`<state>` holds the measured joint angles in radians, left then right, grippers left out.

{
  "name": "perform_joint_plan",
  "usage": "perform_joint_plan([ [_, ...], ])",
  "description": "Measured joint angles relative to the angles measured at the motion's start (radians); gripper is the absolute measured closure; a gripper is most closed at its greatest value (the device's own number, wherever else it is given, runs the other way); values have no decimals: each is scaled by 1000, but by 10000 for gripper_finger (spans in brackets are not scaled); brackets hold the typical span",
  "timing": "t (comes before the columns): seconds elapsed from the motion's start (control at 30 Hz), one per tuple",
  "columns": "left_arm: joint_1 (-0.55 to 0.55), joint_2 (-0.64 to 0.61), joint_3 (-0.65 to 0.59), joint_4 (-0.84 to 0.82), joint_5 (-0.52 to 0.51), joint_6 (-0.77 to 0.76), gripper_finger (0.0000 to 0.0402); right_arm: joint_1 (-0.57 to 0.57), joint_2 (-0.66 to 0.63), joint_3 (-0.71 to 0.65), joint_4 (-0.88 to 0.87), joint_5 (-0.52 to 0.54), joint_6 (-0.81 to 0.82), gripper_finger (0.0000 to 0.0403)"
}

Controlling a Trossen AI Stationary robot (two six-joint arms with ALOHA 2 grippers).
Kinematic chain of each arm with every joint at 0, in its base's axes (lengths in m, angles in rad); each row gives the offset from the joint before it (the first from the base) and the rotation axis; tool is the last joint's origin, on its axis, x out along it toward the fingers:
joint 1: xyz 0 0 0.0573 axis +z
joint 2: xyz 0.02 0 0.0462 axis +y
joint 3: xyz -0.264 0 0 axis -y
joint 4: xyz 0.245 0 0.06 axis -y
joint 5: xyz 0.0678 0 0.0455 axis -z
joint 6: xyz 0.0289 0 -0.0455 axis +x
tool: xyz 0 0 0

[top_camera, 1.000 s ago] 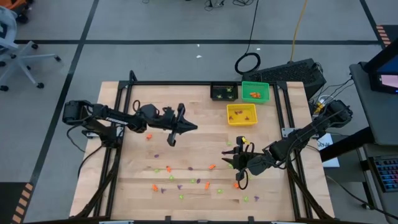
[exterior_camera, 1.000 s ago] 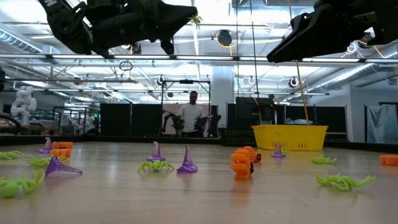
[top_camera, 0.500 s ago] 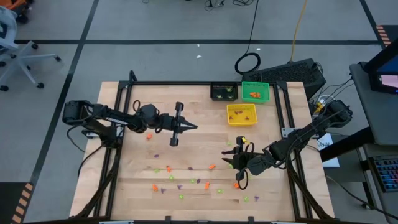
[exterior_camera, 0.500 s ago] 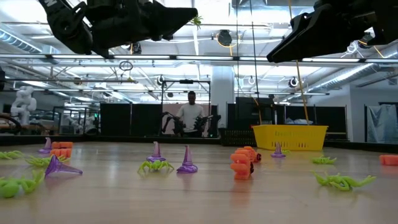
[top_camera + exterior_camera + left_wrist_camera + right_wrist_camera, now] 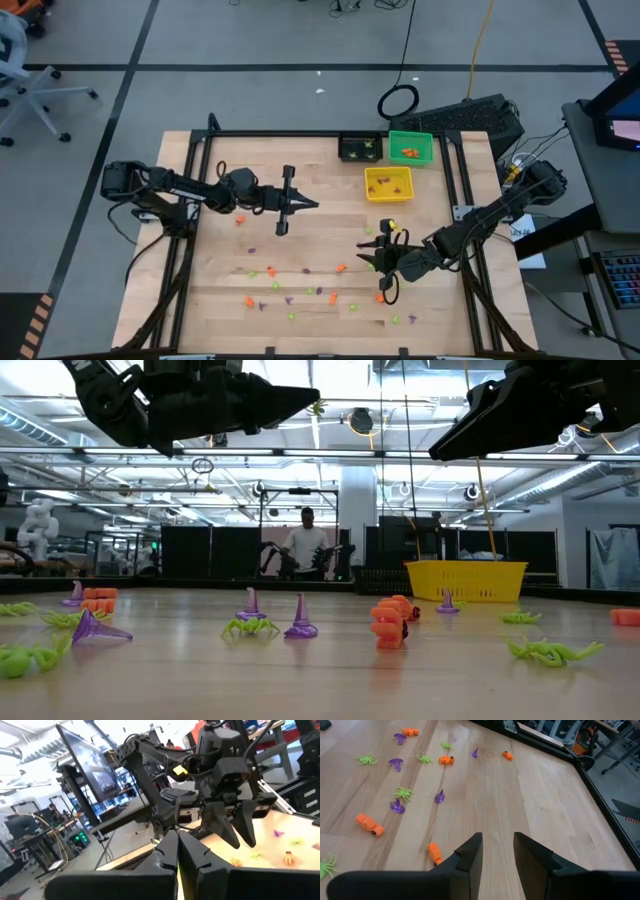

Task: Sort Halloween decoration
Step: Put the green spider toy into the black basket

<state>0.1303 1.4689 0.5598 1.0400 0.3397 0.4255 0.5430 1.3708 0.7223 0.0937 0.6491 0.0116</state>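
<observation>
The Halloween decoration lies scattered on the wooden table (image 5: 330, 215): tiny orange (image 5: 388, 626), purple (image 5: 300, 620) and light-green (image 5: 548, 651) trinkets, mostly in the table's near half (image 5: 300, 285). My left gripper (image 5: 314, 205) hovers high over the table's middle, pointing level toward the right edge, shut on a light-green trinket (image 5: 318, 404). My right gripper (image 5: 368, 255) hangs over the near right part, tilted down toward the left, open with nothing between its fingers (image 5: 497, 837). My left gripper pinches the light-green trinket between its two fingers at their free ends. A bit of green (image 5: 318, 404) sticks out past the tips, and a thin green strip (image 5: 177, 869) shows between the fingers. The fingers lie level, pointing toward the table's right. The trinket is lifted clear of the table.
Three square bins stand at the far right: black (image 5: 360, 148), green (image 5: 411, 148), and yellow (image 5: 388, 183) a little nearer. A black frame rail (image 5: 300, 133) runs along the table's far edge. A person (image 5: 307, 550) stands in the room far behind the table.
My left gripper has rolled about its own pointing line while staying in place over the table's middle; it stays shut on the green trinket.
</observation>
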Motion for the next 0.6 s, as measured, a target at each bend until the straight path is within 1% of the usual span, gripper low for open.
perform_joint_plan([
  [0.1, 0, 0, 0, -2, 0, -30, 401, 0, 0, 0, 0, 0, 0, 307],
  [0.33, 0, 0, 0, -2, -8, -227, 401, 0, 0, 0, 0, 0, 0, 307],
  [0.6, 0, 0, 0, -5, -108, -441, 401, 0, 0, 0, 0, 0, 0, 307],
])
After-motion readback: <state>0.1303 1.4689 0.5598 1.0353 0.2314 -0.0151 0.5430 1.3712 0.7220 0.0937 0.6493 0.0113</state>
